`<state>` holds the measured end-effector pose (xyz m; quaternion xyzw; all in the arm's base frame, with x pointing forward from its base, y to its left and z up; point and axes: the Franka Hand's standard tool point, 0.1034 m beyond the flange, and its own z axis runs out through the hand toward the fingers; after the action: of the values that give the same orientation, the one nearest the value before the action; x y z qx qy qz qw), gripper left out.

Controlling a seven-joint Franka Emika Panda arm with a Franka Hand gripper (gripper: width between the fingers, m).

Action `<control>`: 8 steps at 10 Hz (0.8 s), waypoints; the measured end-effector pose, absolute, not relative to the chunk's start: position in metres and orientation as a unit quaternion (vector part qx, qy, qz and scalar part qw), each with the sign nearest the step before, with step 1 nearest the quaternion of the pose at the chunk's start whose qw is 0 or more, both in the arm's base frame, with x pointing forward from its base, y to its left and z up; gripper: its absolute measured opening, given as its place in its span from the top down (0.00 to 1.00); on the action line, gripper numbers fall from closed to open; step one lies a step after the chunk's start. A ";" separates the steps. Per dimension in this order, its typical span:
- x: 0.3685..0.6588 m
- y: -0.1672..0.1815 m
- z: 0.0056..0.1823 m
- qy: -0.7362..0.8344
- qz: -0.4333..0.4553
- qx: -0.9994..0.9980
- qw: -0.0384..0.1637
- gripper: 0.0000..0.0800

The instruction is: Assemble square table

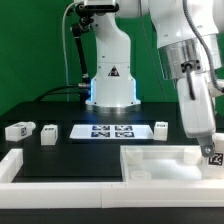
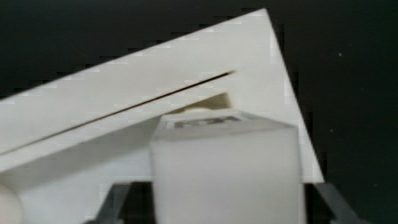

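Note:
The white square table top (image 1: pixel 150 165) lies at the front of the exterior view's right, with its raised rim showing. My gripper (image 1: pixel 209 146) hangs over the top's right corner, shut on a white leg (image 1: pixel 214 157) that bears a black-and-white tag. In the wrist view the leg (image 2: pixel 222 150) stands upright between the dark fingers (image 2: pixel 121 200), just over a corner of the top (image 2: pixel 160 90). My gripper (image 2: pixel 221 208) holds the leg by its sides. Whether the leg touches the top is hidden.
Two loose legs (image 1: pixel 20 130) (image 1: pixel 48 134) lie on the black table at the left, and a third (image 1: pixel 160 127) lies right of the marker board (image 1: pixel 110 130). A long white L-shaped wall (image 1: pixel 55 172) runs along the front left. The robot base (image 1: pixel 110 80) stands behind.

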<state>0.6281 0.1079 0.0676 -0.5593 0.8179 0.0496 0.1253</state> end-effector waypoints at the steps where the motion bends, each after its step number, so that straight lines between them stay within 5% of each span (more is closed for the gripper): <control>1: 0.628 0.109 0.067 0.825 0.052 -0.549 0.124 0.62; 2: 0.627 0.108 0.067 0.819 0.050 -0.558 0.124 0.50; 3: 0.627 0.109 0.066 0.807 0.047 -0.575 0.122 0.50; 5: 0.624 0.123 0.066 0.696 0.010 -0.712 0.092 0.23; 8: 0.623 0.126 0.066 0.610 -0.002 -0.787 0.090 0.20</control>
<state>0.6227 0.1262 0.0655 -0.7871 0.6103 -0.0021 0.0895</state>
